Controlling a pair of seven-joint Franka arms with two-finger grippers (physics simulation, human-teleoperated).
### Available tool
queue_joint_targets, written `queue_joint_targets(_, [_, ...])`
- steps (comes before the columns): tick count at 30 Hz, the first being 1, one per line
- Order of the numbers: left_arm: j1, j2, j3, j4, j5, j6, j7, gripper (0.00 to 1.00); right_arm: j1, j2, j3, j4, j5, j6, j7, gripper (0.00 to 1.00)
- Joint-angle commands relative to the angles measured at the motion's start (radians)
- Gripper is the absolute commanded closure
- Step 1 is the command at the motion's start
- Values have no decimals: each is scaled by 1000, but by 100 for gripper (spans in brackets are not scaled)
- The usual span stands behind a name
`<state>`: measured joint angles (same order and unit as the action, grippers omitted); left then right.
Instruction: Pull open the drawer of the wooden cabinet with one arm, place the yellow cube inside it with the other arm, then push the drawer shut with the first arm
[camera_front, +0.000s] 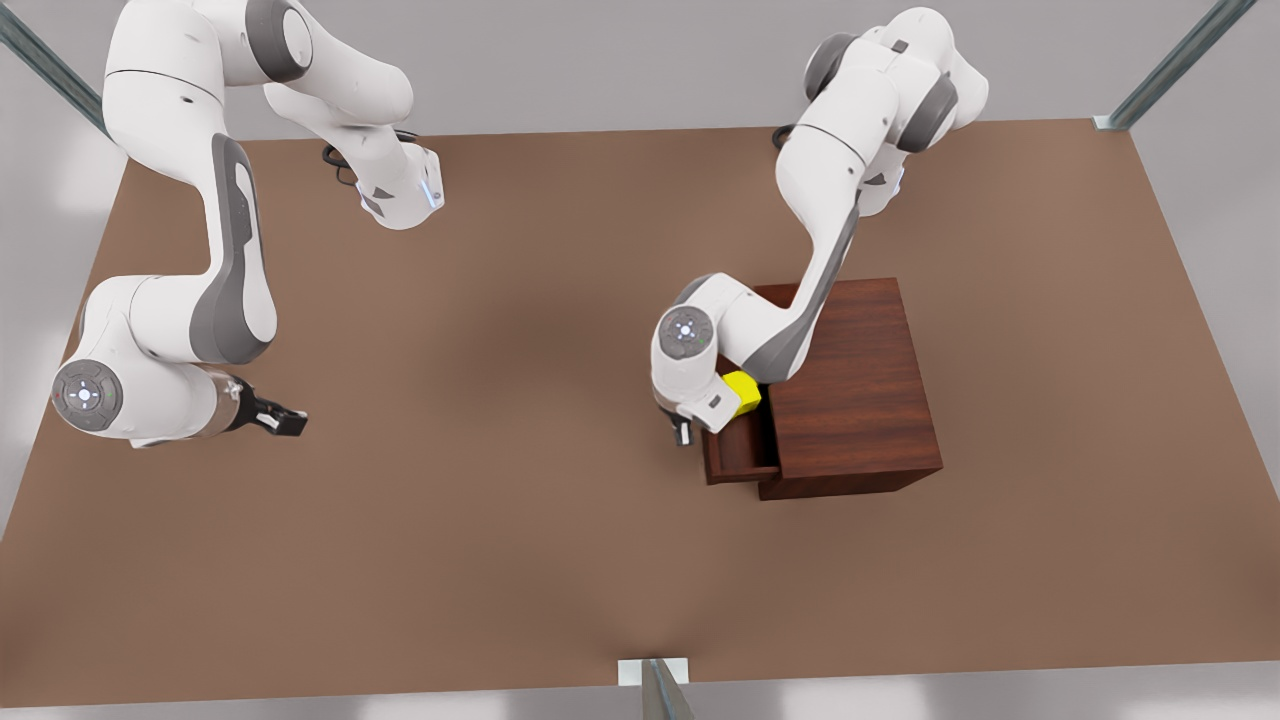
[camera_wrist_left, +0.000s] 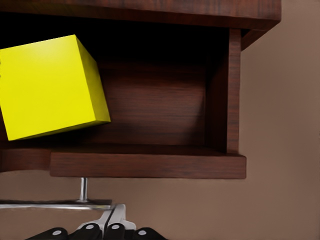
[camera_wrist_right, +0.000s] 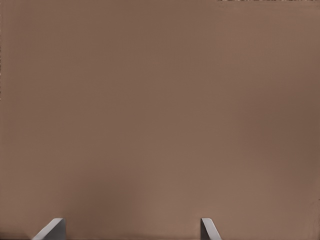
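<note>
Front view, seen from above: a dark reddish-brown wooden cabinet (camera_front: 850, 390) stands on a brown table (camera_front: 500, 560), toward the front view's right. Its drawer (camera_front: 738, 455) is pulled partway out toward the front view's left. The yellow cube (camera_front: 742, 393) sits tilted in the open drawer, just beside the cabinet's front edge.

From the left wrist view, the cube (camera_wrist_left: 50, 85) rests inside the drawer (camera_wrist_left: 150, 165) against its inner front wall, with a slim silver bar handle (camera_wrist_left: 55, 205) showing below the front panel. The left gripper (camera_front: 684, 432) hangs at the drawer's front, right by the handle; whether its fingers are open or closed cannot be told.

The right gripper (camera_front: 290, 420) waits well apart, low over bare table at the front view's left. The right wrist view shows its two fingertips (camera_wrist_right: 50, 229) spread wide apart with nothing between them.
</note>
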<state>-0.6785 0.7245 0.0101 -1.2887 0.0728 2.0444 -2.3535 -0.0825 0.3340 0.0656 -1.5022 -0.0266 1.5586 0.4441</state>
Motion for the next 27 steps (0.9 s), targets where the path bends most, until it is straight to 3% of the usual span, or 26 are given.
queue_joint_targets(1, [11, -5, 1, 0, 4, -26, -132, 100, 1, -1, 0, 0, 1, -2, -297, 0])
queue_joint_targets(9, [25, -13, 1, -8, 2, -147, 43, 100, 3, -1, 0, 0, -1, -3, -295, 0])
queue_joint_targets(27, [60, -53, 36, -57, 5, -216, 227, 100, 3, -1, 0, 0, -1, -3, -297, 0])
